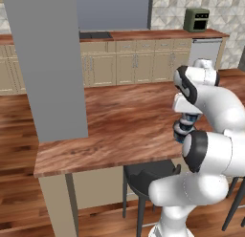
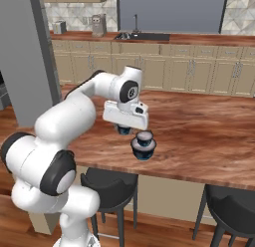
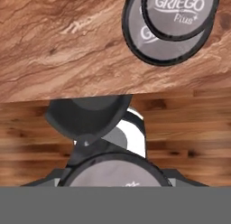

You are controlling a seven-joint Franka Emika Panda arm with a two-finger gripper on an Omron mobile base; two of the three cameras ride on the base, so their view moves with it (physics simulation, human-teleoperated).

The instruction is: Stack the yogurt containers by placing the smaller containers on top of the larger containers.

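Grey pillar [image 1: 45, 64] stands at the counter's [image 1: 129, 116] left end; bare wood from there across to the arm.

Claw [image 2: 123, 129] hangs low over the counter near its front edge, just left of the cups in the right base view. A dark cup-like shape sits beneath the hand, and a round grey lid [image 3: 113, 173] shows at the bottom of the hand view. Probably the third cup, but whether the claw is clamped on it, I cannot tell.

Next right: the widest cup [image 2: 143, 150] stands on the counter close to the front edge, with a narrower cup [image 2: 145, 138] set on top. Hand view shows the two lids overlapping, the smaller lid [image 3: 180, 13] off-centre on the larger [image 3: 144, 42], reading "GRIEGO".

Both cups upright, pale tops up, axis vertical. Judgement: one stacking step done; the stack is kept near the edge, within easy reach for the last placement.

Black stool [image 2: 107, 184] below the front edge.
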